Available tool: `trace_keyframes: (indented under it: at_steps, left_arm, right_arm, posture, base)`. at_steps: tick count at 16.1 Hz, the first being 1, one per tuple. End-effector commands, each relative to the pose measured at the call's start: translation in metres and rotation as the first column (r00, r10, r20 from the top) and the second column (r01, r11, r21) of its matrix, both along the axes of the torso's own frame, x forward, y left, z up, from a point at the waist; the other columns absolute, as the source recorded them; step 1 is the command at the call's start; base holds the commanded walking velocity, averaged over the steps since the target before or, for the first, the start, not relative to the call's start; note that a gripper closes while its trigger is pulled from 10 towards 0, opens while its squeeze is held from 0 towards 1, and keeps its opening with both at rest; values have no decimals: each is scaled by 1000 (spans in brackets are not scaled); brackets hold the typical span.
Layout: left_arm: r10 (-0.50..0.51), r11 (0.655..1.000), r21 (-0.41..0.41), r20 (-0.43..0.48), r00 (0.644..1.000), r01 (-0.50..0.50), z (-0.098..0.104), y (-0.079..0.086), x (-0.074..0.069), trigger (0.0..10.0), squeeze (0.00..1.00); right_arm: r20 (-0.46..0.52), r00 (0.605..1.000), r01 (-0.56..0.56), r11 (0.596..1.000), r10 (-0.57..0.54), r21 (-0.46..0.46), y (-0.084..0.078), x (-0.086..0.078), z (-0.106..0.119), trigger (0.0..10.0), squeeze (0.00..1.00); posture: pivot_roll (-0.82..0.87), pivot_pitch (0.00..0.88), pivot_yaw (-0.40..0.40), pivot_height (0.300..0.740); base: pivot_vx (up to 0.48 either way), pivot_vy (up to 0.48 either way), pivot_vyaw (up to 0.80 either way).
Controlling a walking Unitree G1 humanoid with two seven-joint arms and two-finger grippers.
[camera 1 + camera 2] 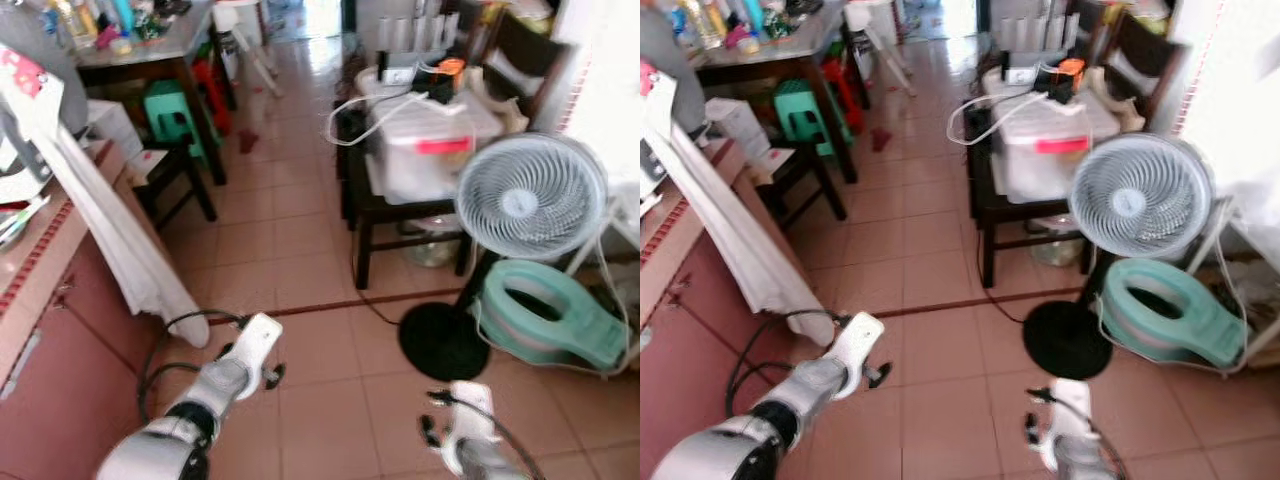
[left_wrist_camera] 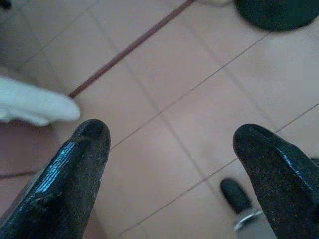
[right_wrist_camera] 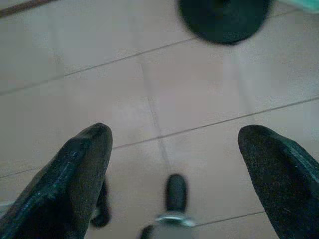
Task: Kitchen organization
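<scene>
Towel (image 1: 120, 235), white, hangs off the counter (image 1: 40, 250) at the left of the frame, its free end drooping to just above the tiled floor (image 1: 300, 350); I take it as the nearest loose item for the kitchen tidy-up, though the task names nothing specific. My judgement: it is soft, light and limp, with no stiffness to lever against; it will sag and trail when lifted and may drag along the counter edge or bring small items down with it. Best hold looks like a pinch on a bunched fold near the lower end, with enough cloth between the pads that it does not slide out. Left gripper (image 2: 172, 144) points down at the floor, fingers (image 2: 75, 169) spread wide, holding nothing; the towel's tip (image 2: 35, 102) sits near one finger, not touching. Right gripper (image 3: 174, 144) also hangs over bare tile, spread wide and empty, with the fan's black base (image 3: 224, 17) ahead of it. Fan (image 1: 530, 195) stands at right of the frame beside a low table carrying a clear plastic bin (image 1: 425, 150); both are well apart from the towel.
</scene>
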State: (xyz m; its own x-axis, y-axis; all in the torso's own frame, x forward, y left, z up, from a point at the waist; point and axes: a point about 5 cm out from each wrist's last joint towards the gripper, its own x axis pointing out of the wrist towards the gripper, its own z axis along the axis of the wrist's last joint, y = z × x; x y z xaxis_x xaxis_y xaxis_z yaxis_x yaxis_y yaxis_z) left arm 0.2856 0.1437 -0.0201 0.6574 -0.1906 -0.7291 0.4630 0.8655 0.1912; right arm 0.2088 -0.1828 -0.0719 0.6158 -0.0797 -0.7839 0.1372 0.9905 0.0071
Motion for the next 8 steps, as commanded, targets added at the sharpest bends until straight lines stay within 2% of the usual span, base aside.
trace_keyframes:
  at_steps: [1, 3, 8]
  left_arm:
    - [-14, 1000, 11, 10, 1000, 14, 3, -1, 3, 10000, 0]
    - [-10, 1000, 12, 13, 1000, 10, 3, -1, 4, 10000, 0]
    - [-5, 1000, 23, 15, 1000, 5, 3, 0, 4, 10000, 0]
  right_arm:
    - [15, 1000, -2, 1000, 2, -6, -2, 3, 2, 10000, 0]
    - [22, 1000, -1, 1000, 1, -5, -2, 3, 2, 10000, 0]
    - [17, 1000, -20, 1000, 21, -18, -2, 2, 2, 10000, 0]
  posture:
    - [55, 0, 105, 740]
    - [55, 0, 106, 740]
    - [54, 0, 104, 740]
  base:
    - [446, 0, 0]
    - [450, 0, 0]
    - [448, 0, 791]
